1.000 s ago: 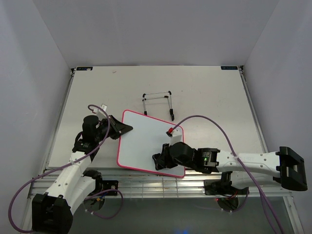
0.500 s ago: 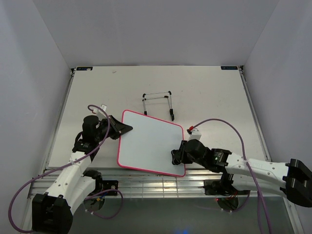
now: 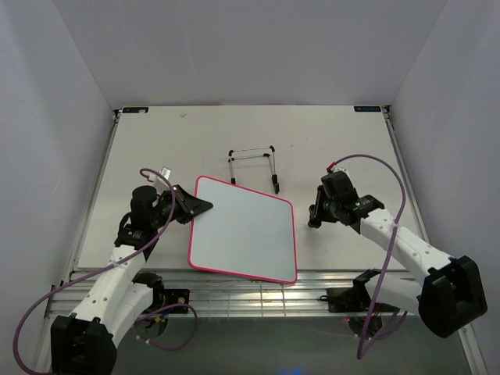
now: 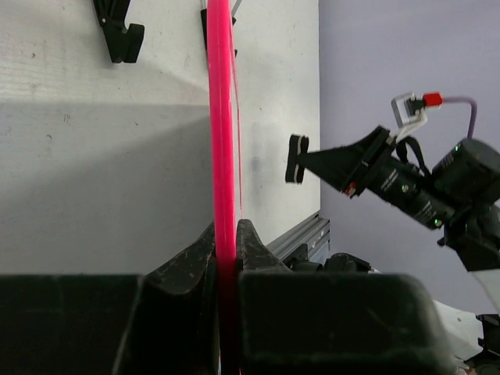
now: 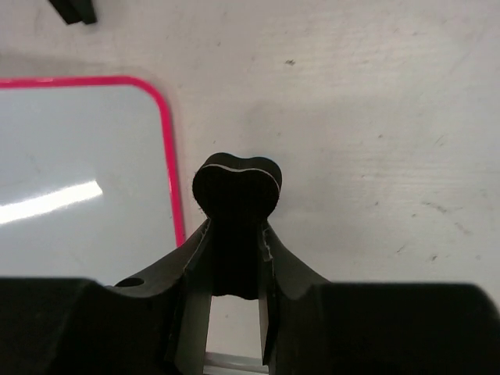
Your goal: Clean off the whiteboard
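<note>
Tabletop (image 3: 351,148) holds a wire stand (image 3: 274,168); left claw (image 3: 201,207) pinches whiteboard (image 3: 244,234), right claw (image 5: 234,230) eraser (image 5: 237,183).

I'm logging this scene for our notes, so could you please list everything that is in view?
whiteboard: one, white with a pink-red frame, blank, mid-table.
easel stand: one, thin wire with black feet, just beyond the whiteboard's far edge.
eraser: one, black, over bare table beside the whiteboard's right edge.
table: one, off-white, beneath everything.
left gripper: one, black, shut on the whiteboard's left edge.
right gripper: one, black, shut on the eraser.
</note>
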Controlling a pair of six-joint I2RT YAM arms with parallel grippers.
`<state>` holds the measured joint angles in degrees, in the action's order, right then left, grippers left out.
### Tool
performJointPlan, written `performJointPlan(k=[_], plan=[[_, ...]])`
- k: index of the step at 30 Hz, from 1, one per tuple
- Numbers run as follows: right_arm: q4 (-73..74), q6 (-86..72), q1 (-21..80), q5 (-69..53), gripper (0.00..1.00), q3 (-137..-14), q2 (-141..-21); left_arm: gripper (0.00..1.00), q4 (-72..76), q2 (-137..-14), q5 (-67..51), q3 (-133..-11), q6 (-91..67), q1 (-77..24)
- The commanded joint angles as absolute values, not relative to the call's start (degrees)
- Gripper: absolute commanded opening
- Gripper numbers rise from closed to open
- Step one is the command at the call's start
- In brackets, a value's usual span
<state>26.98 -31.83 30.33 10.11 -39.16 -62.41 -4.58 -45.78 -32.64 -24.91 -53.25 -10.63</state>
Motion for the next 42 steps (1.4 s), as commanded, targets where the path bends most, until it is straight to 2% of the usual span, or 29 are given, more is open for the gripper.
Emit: performJointPlan(k=[1,5,11,14,15,18,28,32,42], plan=[[31.8,-22.8,25.8,10.5,0.08,-44.6,-67.8,0.0,-2.0,-43.7,-36.3,-28.3,-53.0,-10.7],[31.8,-20.9,20.8,11.5,0.09,-47.2,-74.3,0.0,-0.8,-43.1,-39.0,-28.9,-55.0,-10.7],[29.0,-17.5,16.3,6.2,0.2,-48.3,-82.8,0.0,4.7,-43.0,-43.3,-29.9,-59.5,-10.7],[28.8,-17.2,16.0,6.1,0.37,-48.7,-83.9,0.0,4.0,-42.1,-43.5,-31.6,-59.6,-10.7],[28.7,-17.3,16.0,6.1,0.5,-48.7,-83.8,0.0,3.5,-42.1,-43.2,-32.6,-59.6,-10.8],[29.1,-17.6,16.0,6.7,0.59,-48.7,-82.1,0.0,3.3,-42.1,-43.0,-33.6,-59.6,-10.8],[32.6,-16.8,14.4,9.1,0.65,-50.2,-73.2,0.0,2.2,-44.9,-40.3,-37.8,-57.6,-10.7],[34.0,-16.1,14.2,7.4,0.65,-50.5,-74.4,0.0,2.3,-45.5,-37.2,-39.7,-57.7,-10.7],[35.7,-17.7,13.6,5.6,0.64,-50.4,-59.0,0.0,21.3,-57.2,-36.7,-45.9,-61.9,-10.7]])
